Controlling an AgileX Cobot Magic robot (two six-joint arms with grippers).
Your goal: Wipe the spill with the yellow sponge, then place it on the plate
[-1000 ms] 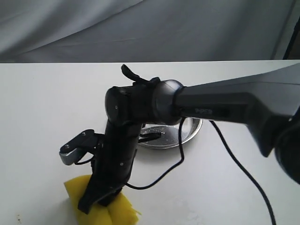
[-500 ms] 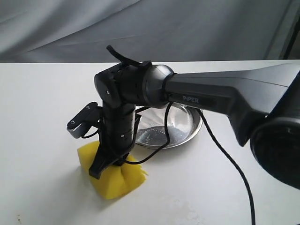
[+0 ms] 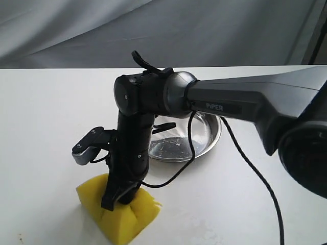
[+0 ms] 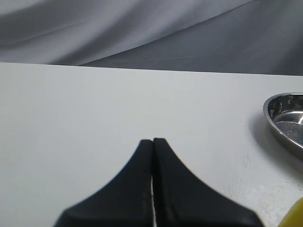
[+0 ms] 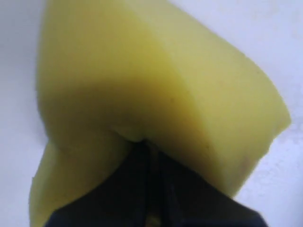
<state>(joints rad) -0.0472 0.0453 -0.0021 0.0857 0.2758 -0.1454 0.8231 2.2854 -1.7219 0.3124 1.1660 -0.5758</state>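
The yellow sponge [image 3: 120, 213] rests on the white table near the front, pinched and folded in the middle by my right gripper [image 3: 116, 200], which is shut on it. The right wrist view is filled by the bulging sponge [image 5: 156, 90], with the dark fingers [image 5: 118, 194] squeezed into its crease. The steel plate [image 3: 208, 138] lies behind the right arm, partly hidden by it, and its rim [image 4: 284, 118] shows in the left wrist view. My left gripper [image 4: 153, 140] is shut and holds nothing, above bare table. The spill is not visible.
The right arm [image 3: 245, 109] reaches across from the right, and its black cable [image 3: 255, 178] trails over the table. A faint dried smear [image 4: 270, 191] marks the table near the plate. Grey cloth [image 3: 153, 30] hangs behind the table.
My right gripper slid the sponge away from the front edge towards the plate, then back nearer the front and slightly left. The sponge stays pinched throughout.
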